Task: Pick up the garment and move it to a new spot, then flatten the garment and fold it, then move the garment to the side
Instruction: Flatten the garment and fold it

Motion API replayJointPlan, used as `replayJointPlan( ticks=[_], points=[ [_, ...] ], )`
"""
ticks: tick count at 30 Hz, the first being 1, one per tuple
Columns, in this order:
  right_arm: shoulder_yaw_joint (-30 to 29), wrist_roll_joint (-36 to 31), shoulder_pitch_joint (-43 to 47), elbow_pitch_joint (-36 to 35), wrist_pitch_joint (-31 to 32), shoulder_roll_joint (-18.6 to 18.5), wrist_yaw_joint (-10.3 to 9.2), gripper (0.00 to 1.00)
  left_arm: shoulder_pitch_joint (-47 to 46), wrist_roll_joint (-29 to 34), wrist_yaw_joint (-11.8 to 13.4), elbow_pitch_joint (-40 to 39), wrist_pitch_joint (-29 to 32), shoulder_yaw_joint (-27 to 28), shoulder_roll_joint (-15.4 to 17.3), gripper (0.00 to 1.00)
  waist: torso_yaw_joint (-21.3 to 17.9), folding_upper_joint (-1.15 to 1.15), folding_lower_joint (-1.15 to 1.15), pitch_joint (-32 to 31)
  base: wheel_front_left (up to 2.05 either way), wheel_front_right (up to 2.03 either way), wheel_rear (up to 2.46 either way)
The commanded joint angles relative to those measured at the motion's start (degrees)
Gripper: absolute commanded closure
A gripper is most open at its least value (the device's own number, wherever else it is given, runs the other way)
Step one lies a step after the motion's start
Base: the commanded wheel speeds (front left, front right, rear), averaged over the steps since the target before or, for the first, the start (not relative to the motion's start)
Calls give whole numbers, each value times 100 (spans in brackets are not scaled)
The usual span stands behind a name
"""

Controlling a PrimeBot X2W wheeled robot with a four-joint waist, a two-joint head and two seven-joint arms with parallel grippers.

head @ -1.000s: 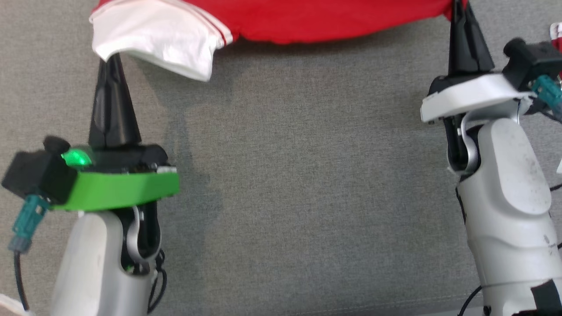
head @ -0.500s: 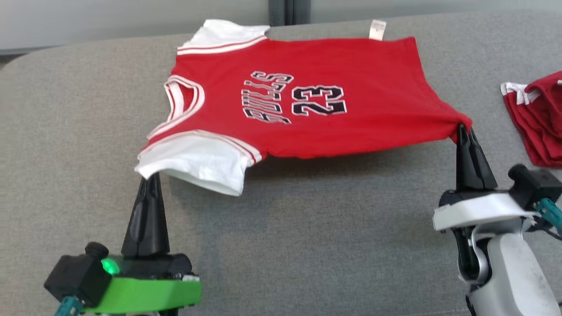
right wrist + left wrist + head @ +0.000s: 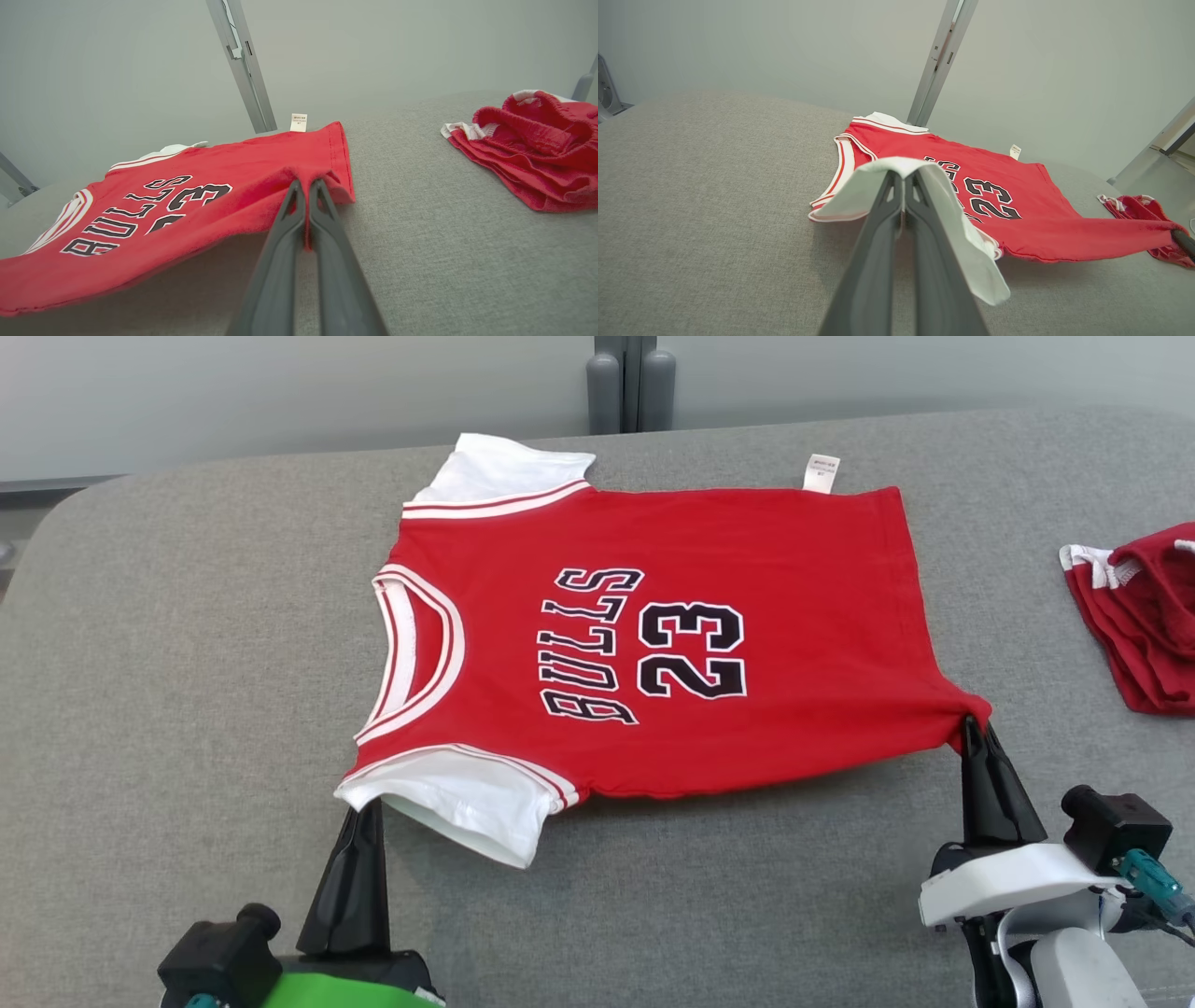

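The garment (image 3: 653, 635) is a red jersey with white sleeves and black "BULLS 23" lettering, spread on the grey surface with its neck to the left. My left gripper (image 3: 367, 807) is shut on the near white sleeve (image 3: 878, 179), lifting that edge. My right gripper (image 3: 971, 726) is shut on the near red hem corner (image 3: 308, 179), also raised off the surface. The far sleeve (image 3: 504, 467) and far hem lie flat, with a white label (image 3: 821, 471) sticking out at the far edge.
A second red garment (image 3: 1139, 616) lies bunched at the right edge of the grey surface (image 3: 187, 663). Behind the surface stand a pale wall and a grey metal post (image 3: 630, 383). Bare grey cloth stretches to the left and in front of the jersey.
The head view has tilted up from the near surface, so the whole jersey has come into view. Both grippers stay shut on the same sleeve and hem corner.
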Motion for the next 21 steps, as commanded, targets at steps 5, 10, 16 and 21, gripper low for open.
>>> replayJointPlan(
  ticks=[5, 10, 16, 21],
  points=[
    [99, -36, -234, 508, -17, -16, -5, 100, -447, -105, -122, 429, -161, 27, -62, 100, -98, 0, 1, 225, 0, 0, 0],
    [125, 74, -465, 730, -17, -16, -6, 100, -921, -107, -254, 789, -289, 29, -75, 100, -166, 0, 1, 395, 0, 0, 0],
    [31, 172, -824, 938, -17, -15, -6, 100, -2079, -18, -472, 1715, -514, -7, -160, 100, -185, 0, 1, 648, 0, 0, 0],
    [-12, 239, -1238, 1128, -17, -16, -6, 100, -3187, 89, -623, 2717, -727, -71, -278, 100, -284, 0, 1, 947, 0, 0, 0]
  ],
)
